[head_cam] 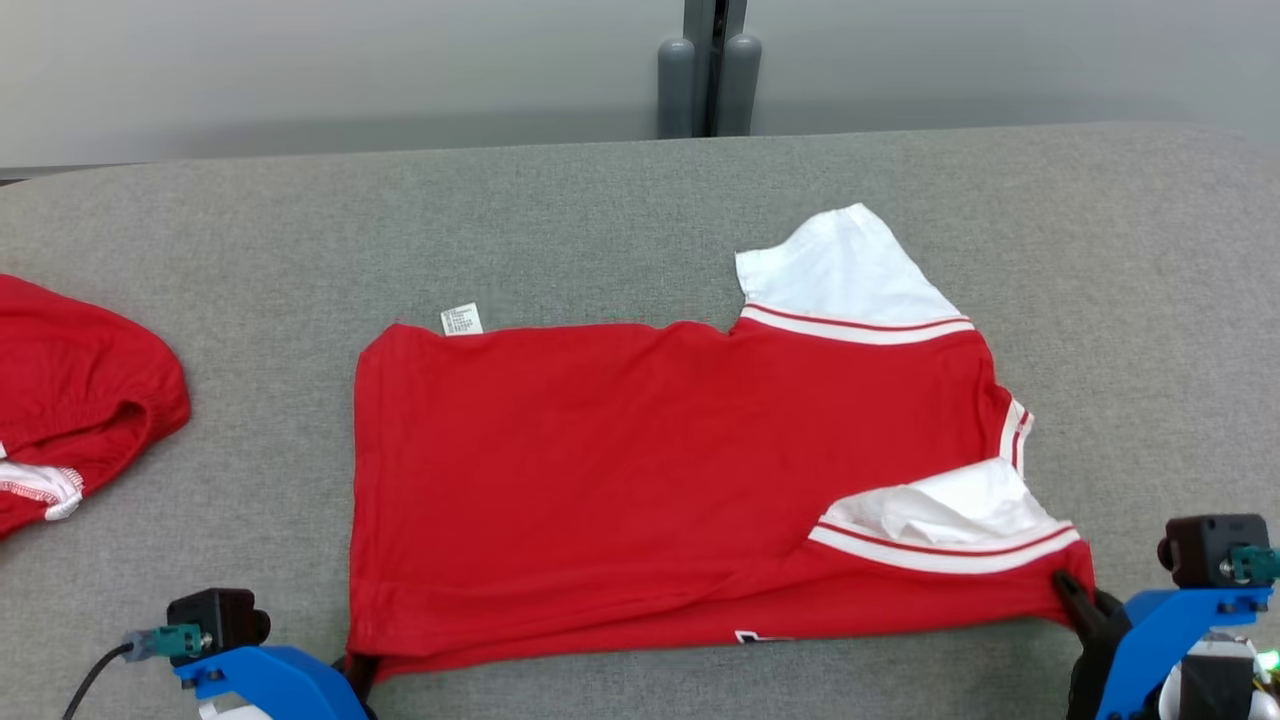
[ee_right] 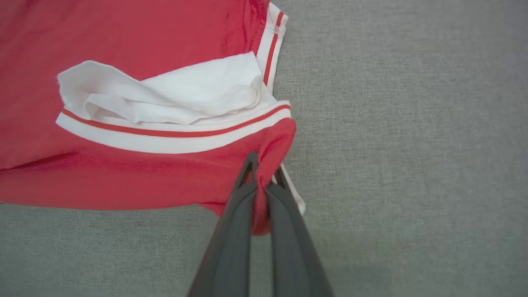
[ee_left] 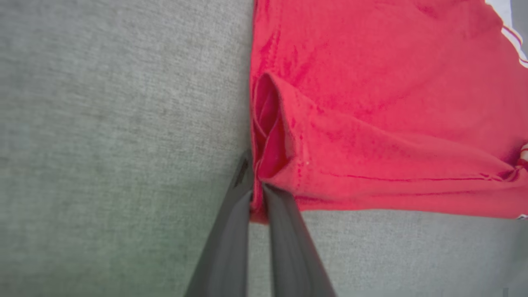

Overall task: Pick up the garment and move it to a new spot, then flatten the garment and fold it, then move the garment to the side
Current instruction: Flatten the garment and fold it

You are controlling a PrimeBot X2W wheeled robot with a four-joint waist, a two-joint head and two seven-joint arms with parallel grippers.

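The garment [head_cam: 640, 460] is a red shirt with white sleeves and red-striped white trim, spread across the grey table and folded once along its length. A white sleeve [head_cam: 850, 270] sticks out at the far right; another [head_cam: 940, 510] lies crumpled on top near the front right. My left gripper [head_cam: 355, 668] is shut on the garment's near left hem corner [ee_left: 264, 165], cloth pinched between its dark fingers [ee_left: 284, 214]. Shut as well, my right gripper [head_cam: 1075, 595] pinches the near right corner [ee_right: 268, 165], with red fabric bunched between its fingers [ee_right: 239, 214].
A second red garment [head_cam: 70, 400] with white trim lies bunched at the table's left edge. The grey felt table [head_cam: 600, 220] stretches back to a pale wall, where a dark post [head_cam: 705, 70] stands. A small white label [head_cam: 461, 319] peeks out at the shirt's far left edge.
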